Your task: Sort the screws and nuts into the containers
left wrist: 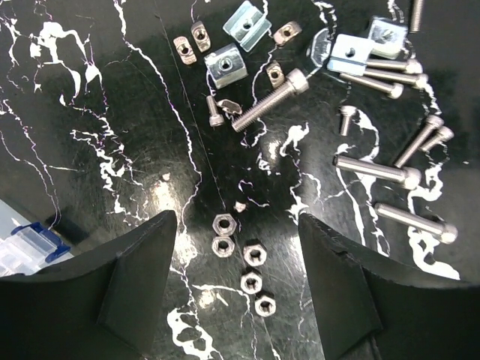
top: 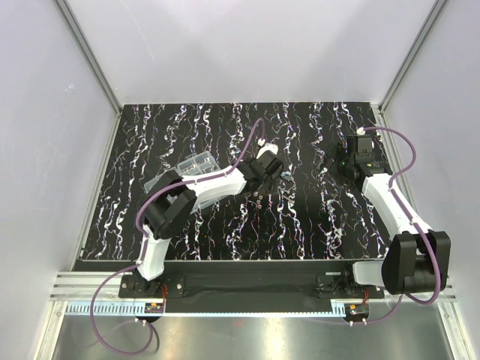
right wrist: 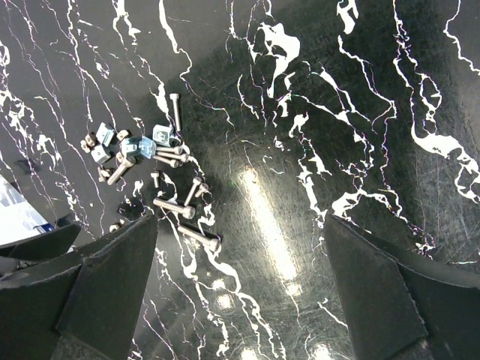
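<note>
I see black white-veined table [top: 225, 232]. Left wrist view: screws [left wrist: 394, 174] upper right, nuts [left wrist: 241, 262] lower centre. Top view: organiser box [top: 196, 165] left of centre.

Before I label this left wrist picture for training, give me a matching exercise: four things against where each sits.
1 hex nuts
2 long screws
3 organiser box
4 square silvery blocks

A lower left corner
B along the top
C right side
D between the jaws of the left gripper

Pairs: 1-D, 2-C, 3-A, 4-B.
</note>
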{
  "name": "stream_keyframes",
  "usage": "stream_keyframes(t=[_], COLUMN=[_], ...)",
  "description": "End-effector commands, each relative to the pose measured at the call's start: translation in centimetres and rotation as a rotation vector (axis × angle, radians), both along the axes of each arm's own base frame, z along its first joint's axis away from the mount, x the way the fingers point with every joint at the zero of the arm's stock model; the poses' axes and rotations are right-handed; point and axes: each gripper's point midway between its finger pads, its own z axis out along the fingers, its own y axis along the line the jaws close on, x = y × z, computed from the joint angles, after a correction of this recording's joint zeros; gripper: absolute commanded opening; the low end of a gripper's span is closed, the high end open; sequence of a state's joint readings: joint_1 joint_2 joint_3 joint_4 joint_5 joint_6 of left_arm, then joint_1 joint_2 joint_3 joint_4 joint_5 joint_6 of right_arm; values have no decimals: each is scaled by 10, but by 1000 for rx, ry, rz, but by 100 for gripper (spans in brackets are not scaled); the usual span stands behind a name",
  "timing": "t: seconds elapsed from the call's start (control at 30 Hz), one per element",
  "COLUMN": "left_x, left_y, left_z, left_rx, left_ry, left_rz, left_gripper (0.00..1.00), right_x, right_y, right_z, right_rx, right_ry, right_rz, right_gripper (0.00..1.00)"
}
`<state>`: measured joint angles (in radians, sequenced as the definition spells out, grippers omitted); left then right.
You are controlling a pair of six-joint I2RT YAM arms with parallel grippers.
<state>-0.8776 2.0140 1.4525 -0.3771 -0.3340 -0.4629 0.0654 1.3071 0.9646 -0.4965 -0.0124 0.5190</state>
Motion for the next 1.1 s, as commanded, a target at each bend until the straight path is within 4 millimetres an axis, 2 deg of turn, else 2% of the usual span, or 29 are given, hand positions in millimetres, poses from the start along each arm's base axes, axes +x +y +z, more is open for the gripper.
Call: stream_keyframes(t=[0.0, 0.2, 0.5, 0.63, 0.8, 1.07], left_x=[13, 6, 6, 4, 3, 0], left_y=[-9, -2, 4, 5, 10, 15], left_z=[20, -8, -21, -25, -31, -42], left_rx=[-25, -1, 20, 27, 41, 56], left_ry=[-45, 4, 9, 16, 24, 41], left_rz=[8, 33, 55, 67, 87, 108], left_gripper=[70, 67, 61, 55, 54, 42], right_x=[0, 0, -1, -2, -3, -5], right_y=[0, -1, -6, -7, -8, -10], right_z=[7, 5, 7, 9, 11, 12], right_rx=[-14, -17, -40, -42, -45, -54], right_ry=[-30, -23, -21, -23, -26, -23], right_rz=[12, 12, -4, -8, -14, -22], right_gripper=[100, 100, 100, 100, 100, 100])
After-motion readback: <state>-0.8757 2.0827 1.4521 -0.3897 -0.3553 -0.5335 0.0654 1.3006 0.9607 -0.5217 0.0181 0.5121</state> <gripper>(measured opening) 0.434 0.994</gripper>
